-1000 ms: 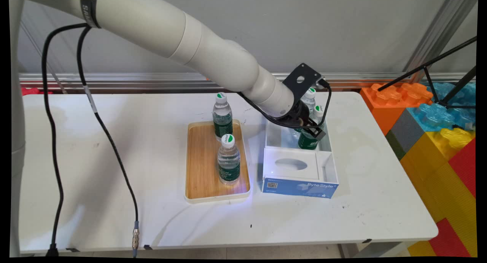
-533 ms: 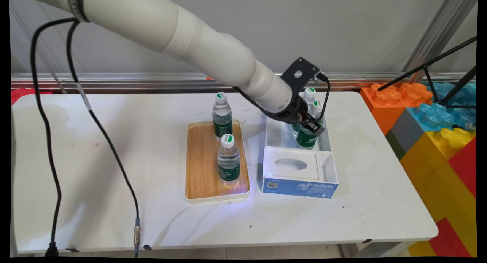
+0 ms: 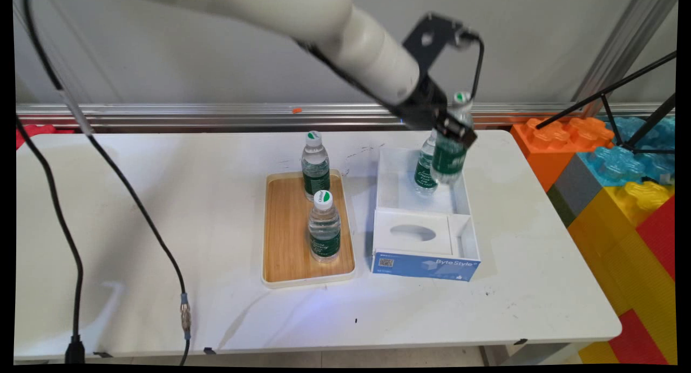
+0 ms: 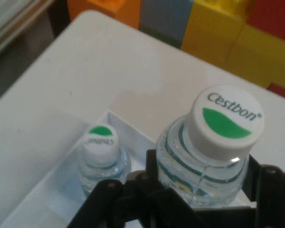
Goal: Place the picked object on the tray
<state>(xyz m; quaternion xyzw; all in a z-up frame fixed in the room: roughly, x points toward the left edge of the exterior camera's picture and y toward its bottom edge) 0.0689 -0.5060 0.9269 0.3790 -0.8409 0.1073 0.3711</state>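
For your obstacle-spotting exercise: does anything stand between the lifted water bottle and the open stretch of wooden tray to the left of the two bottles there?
Yes, the two bottles on the tray. The gripper holds the lifted bottle above the white box. The tray's bottles stand along its right side; the tray is bare on the left.

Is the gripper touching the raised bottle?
Touching. The hand view shows the gripper fingers pressed against both sides of the raised bottle, below its cap.

place: robot test lab | evidence: white folding bench [image 3: 135, 211] against a plain grey wall [image 3: 216, 65]; aluminium rail [image 3: 162, 114] along the far edge; oversized toy-brick wall [image 3: 621, 189] at right; black tripod legs [image 3: 621, 103] far right; hanging cables [image 3: 108, 173] at left
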